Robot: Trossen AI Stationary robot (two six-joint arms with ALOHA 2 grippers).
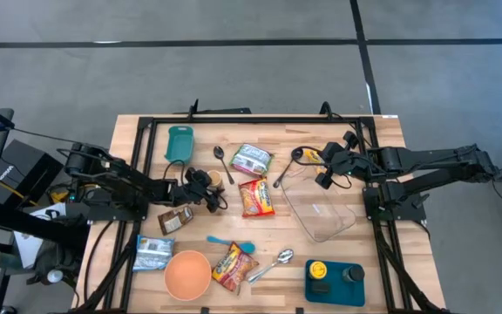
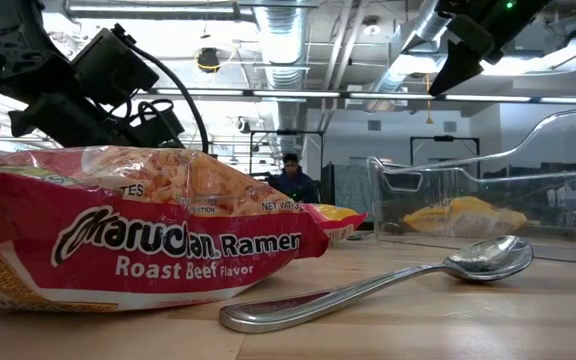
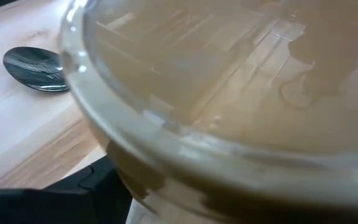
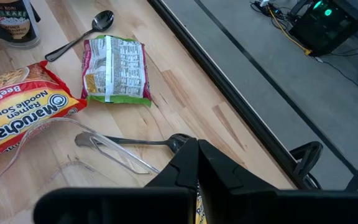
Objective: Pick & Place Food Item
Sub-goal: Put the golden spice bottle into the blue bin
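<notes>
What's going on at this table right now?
Two dark robot arms work over a wooden table strewn with ramen packets, spoons and bowls. The left gripper is pressed up close to a clear round jar near the middle; whether it has a grip cannot be told. The right gripper hovers shut above the far end of a clear plastic container.

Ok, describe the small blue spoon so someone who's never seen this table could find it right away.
Start at the orange bowl near the front edge of the wooden table. Just behind its rim, beside a red ramen packet, lies the small blue spoon. It is the only blue plastic spoon; the other spoons are shiny metal.
</notes>
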